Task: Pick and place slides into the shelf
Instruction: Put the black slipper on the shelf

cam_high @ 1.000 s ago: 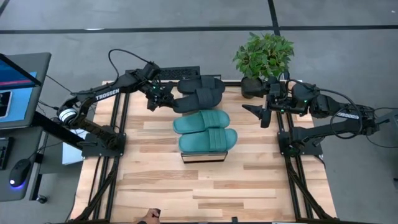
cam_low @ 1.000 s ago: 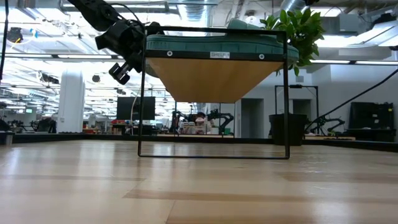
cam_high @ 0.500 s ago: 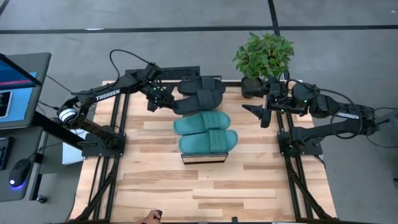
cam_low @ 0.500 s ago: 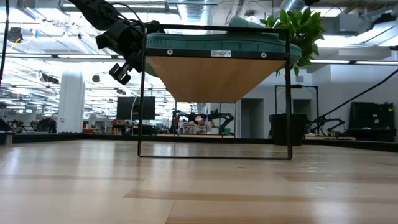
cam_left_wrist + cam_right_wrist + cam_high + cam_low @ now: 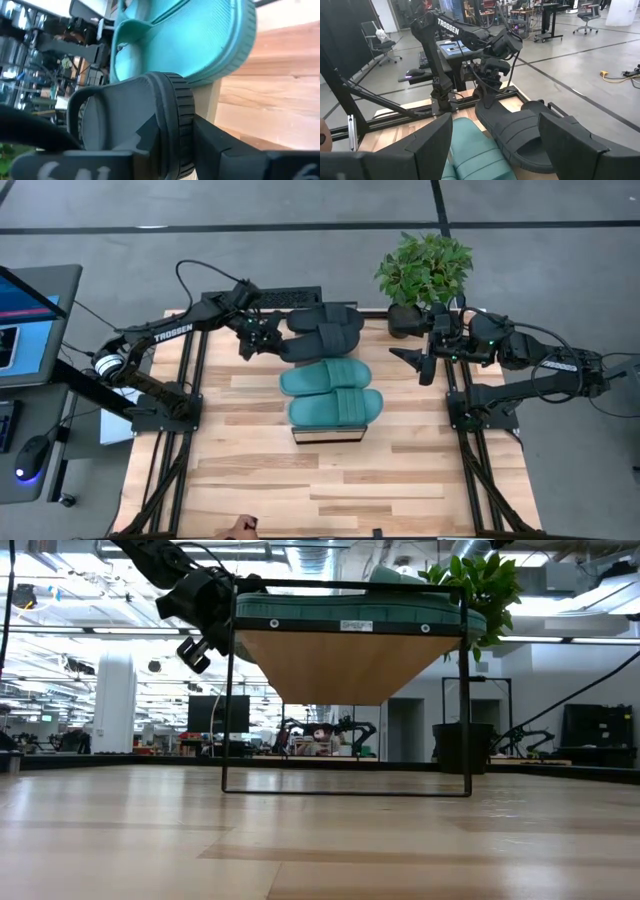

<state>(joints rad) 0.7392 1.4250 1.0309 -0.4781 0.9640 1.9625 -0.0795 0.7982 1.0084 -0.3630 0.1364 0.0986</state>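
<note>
item: four slides lying on the shelf [image 5: 326, 433], a light-wood box at mid-table. two teal slides [image 5: 330, 391] are sitting side by side on its near part, long axes running across the table; two black slides [image 5: 322, 330] are lying at the far end, the nearer one [image 5: 318, 340] overlapping the one behind. the left gripper [image 5: 259, 338] is sitting just beside the left end of that nearer black slide, which is stretching away from it toward the right arm along the same crosswise axis; the left arm is plainly the nearer one. in the left wrist view the dark fingers [image 5: 165, 125] are lying against the black slide's rim with the teal sole just beyond, but whether they are clamping it or letting go cannot be told. the right gripper [image 5: 412, 360] is waiting well apart at the right side, jaws spread wide, nothing between them, beside a potted plant [image 5: 424, 268]. hidden: the contact point under the left fingers, the far black slide's left end, and, in the low view, everything on top of the shelf; whether the black slide is resting fully on the wood is possibly so, not certain.
</note>
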